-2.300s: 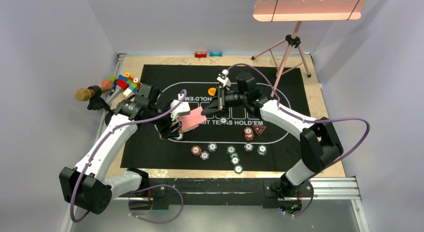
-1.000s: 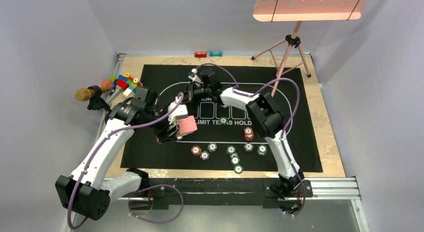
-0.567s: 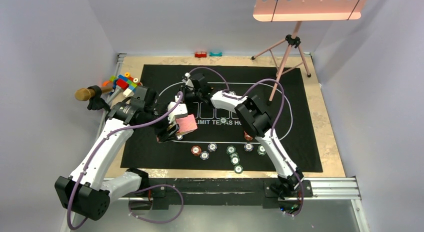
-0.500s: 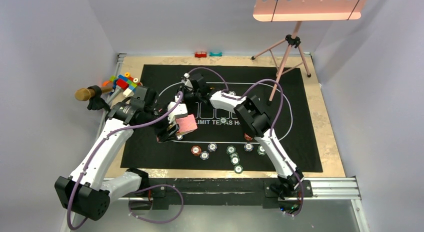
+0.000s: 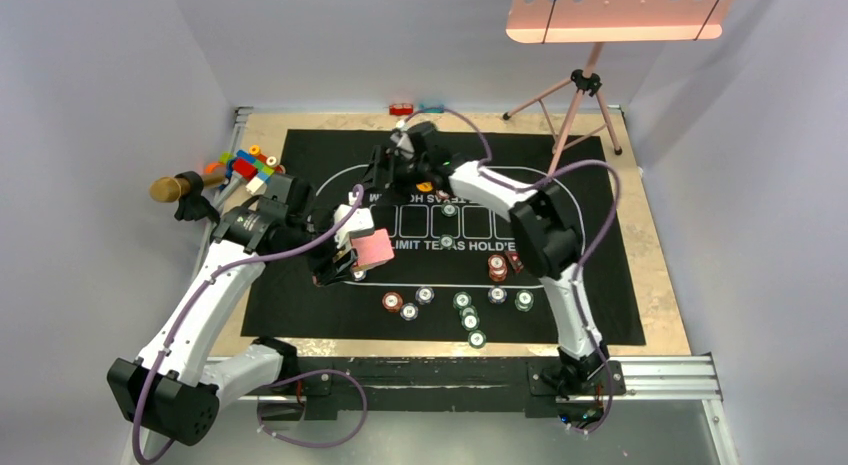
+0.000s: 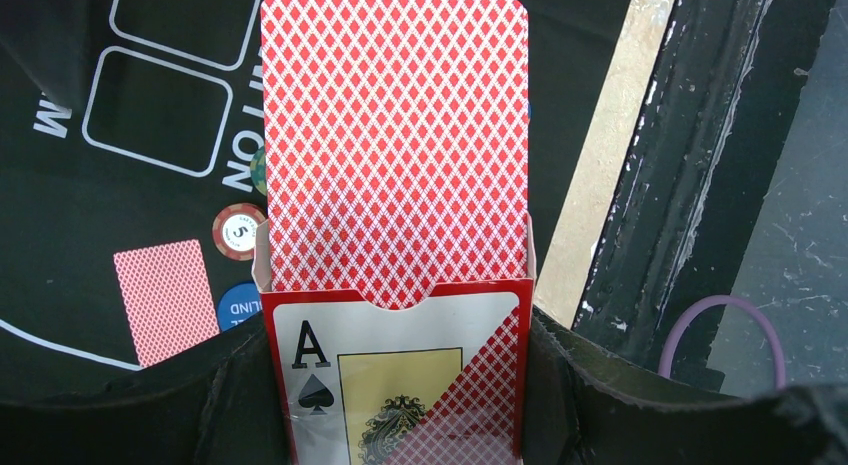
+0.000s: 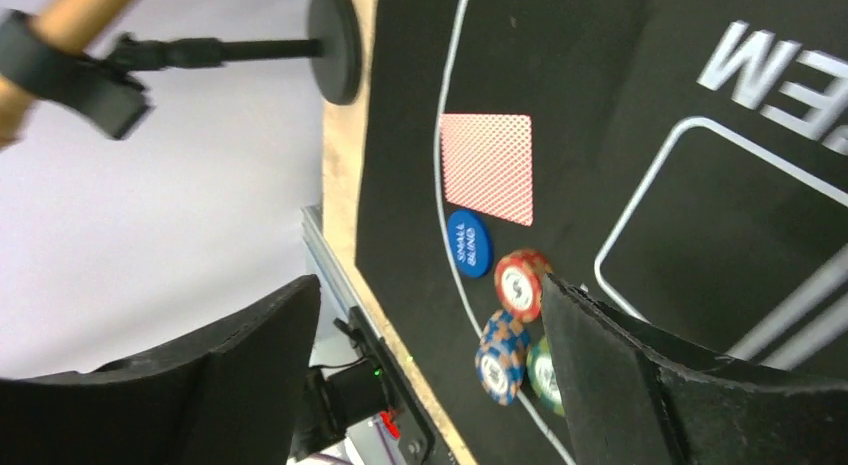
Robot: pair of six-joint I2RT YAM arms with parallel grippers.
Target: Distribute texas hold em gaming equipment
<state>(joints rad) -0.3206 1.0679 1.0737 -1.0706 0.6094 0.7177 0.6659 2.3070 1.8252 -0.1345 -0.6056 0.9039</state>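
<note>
My left gripper (image 6: 395, 385) is shut on an open card box (image 6: 400, 375) printed with an ace of spades. Red-backed cards (image 6: 394, 145) stick out of its top; from above the deck (image 5: 372, 247) hangs over the mat's left half. My right gripper (image 7: 430, 295) is open and empty, above the oval's far side, left of its middle. At the oval's left end a single face-down card (image 7: 488, 167) lies on the black mat. Near that card are a blue disc (image 7: 468, 243), a red chip (image 7: 520, 283) and a blue-orange chip stack (image 7: 500, 350). Several poker chips (image 5: 462, 301) lie along the near side, with a red-brown stack (image 5: 497, 268).
Colourful toy bricks (image 5: 250, 167) and a gold-headed microphone (image 5: 175, 188) sit at the table's left edge. A pink tripod (image 5: 580, 85) stands at the back right under a pink board (image 5: 615, 10). Two small bricks (image 5: 415, 109) lie at the far edge.
The right gripper has gone from shut to open and has drawn back up and to the right from the oval's left end. The left arm with the card box has stayed put.
</note>
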